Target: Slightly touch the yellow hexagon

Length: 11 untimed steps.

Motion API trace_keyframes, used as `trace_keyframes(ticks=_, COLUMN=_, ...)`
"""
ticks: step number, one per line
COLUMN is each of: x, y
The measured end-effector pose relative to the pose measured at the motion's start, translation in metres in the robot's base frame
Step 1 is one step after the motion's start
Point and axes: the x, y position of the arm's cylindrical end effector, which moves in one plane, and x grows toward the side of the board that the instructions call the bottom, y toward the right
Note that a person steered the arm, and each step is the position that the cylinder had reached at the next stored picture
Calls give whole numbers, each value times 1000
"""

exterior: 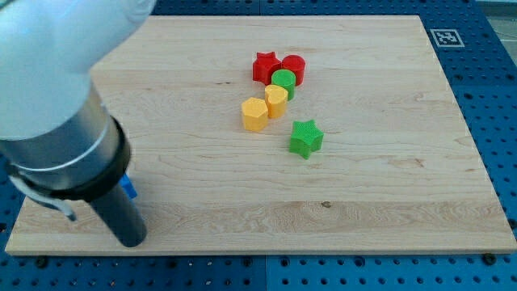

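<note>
The yellow hexagon (254, 114) lies near the middle of the wooden board (380, 202). It touches a second yellow block (276, 101) on its upper right. My arm fills the view's left. The dark rod ends at my tip (129, 240) near the board's bottom left corner, far to the left of and below the hexagon. Nothing lies between the tip and the hexagon.
A green cylinder (283, 81), a red star (264, 66) and a red cylinder (295, 68) cluster just above the yellow blocks. A green star (305, 137) lies to the hexagon's lower right. A blue block (128, 190) peeks out beside the arm.
</note>
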Motion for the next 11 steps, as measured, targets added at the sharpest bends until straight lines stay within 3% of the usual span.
trace_keyframes(ticks=1, x=-7, y=46)
trace_keyframes(ticks=2, x=-44, y=74)
trace_keyframes(ticks=3, x=-81, y=76)
trace_keyframes(ticks=6, x=-97, y=75)
trace_keyframes(ticks=8, x=-157, y=85)
trace_keyframes(ticks=9, x=-162, y=104)
trace_keyframes(ticks=11, x=-92, y=166)
